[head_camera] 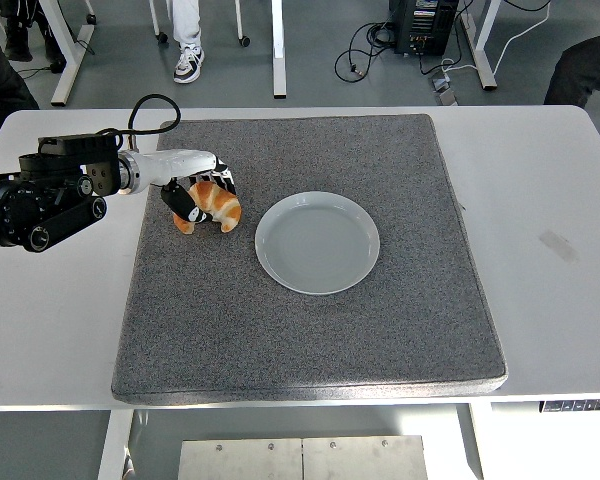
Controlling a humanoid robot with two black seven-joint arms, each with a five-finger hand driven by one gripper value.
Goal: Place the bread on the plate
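We find no readable text, label, brand or number anywhere; nothing on the table, mat or plate carries print we can read.

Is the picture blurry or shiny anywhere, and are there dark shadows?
Head view: sharp all over, lit evenly. The plate has only a faint sheen, no strong glare. The left hand throws a small soft shadow at the croissant on the grey mat.

We have one view only, from high at the near edge of the table (540, 180), facing forward and down.
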